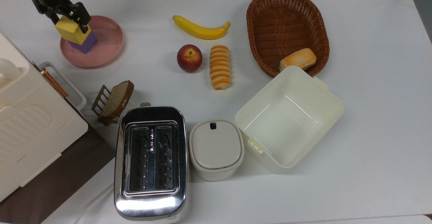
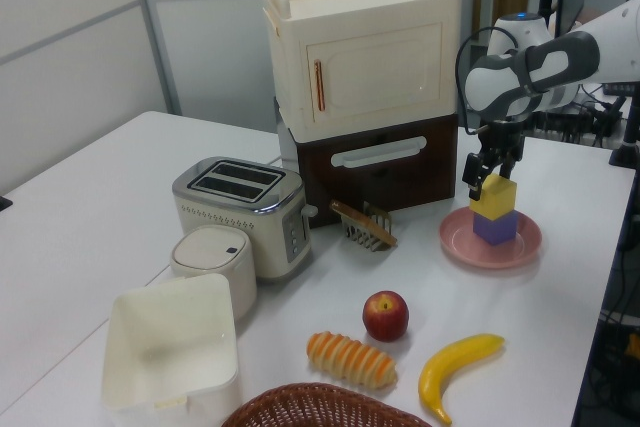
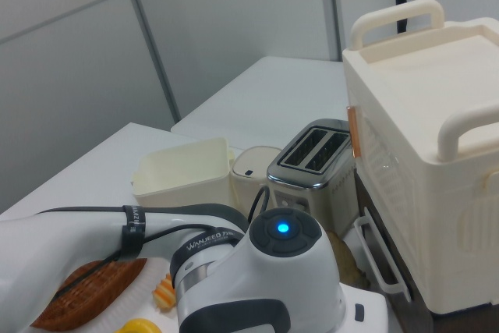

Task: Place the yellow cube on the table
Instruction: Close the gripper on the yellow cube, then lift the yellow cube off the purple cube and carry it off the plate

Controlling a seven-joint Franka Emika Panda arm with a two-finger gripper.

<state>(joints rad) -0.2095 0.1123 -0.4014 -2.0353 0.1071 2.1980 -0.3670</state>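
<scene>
1. Straddling the yellow cube [image 1: 70, 30] in the top view: gripper [image 1: 66, 16] with its black fingers [image 1: 82, 16] spread, one on each side, at the cube's upper part. Cannot tell whether pressing or merely alongside.
2. Directly under the gripper in the top view: yellow cube stacked on a purple cube [image 1: 85, 43], both on a pink plate [image 1: 104, 45]; plate on the white table [image 1: 371, 99] at the top view's upper left.
3. Off toward the top view's right of the gripper: banana [image 1: 200, 28], apple [image 1: 189, 58] and striped bread roll [image 1: 220, 67], then a wicker basket [image 1: 287, 18] with a bun [image 1: 297, 59] at its rim.
4. Well below the gripper in the top view: toast rack [image 1: 111, 102], toaster [image 1: 151, 163], small lidded box [image 1: 216, 148] and an open cream tub [image 1: 290, 116].
5. Hanging from the white arm [image 2: 525, 67] in the left view: gripper [image 2: 492, 173] pointing down, fingers at the top of the yellow cube [image 2: 497, 198]; purple cube [image 2: 495, 228] beneath, plate [image 2: 460, 242] under both.
6. Just to the left view's left of the gripper: cream cabinet [image 2: 365, 52] on a dark brown drawer unit [image 2: 385, 162], not touching.
7. Nearer the camera in the left view: apple [image 2: 385, 315], roll [image 2: 350, 360], banana [image 2: 455, 372].
8. Close up in the right view: arm housing with a blue light [image 3: 281, 228]; behind it toaster [image 3: 316, 157], tub [image 3: 187, 173] and cabinet [image 3: 429, 138].
</scene>
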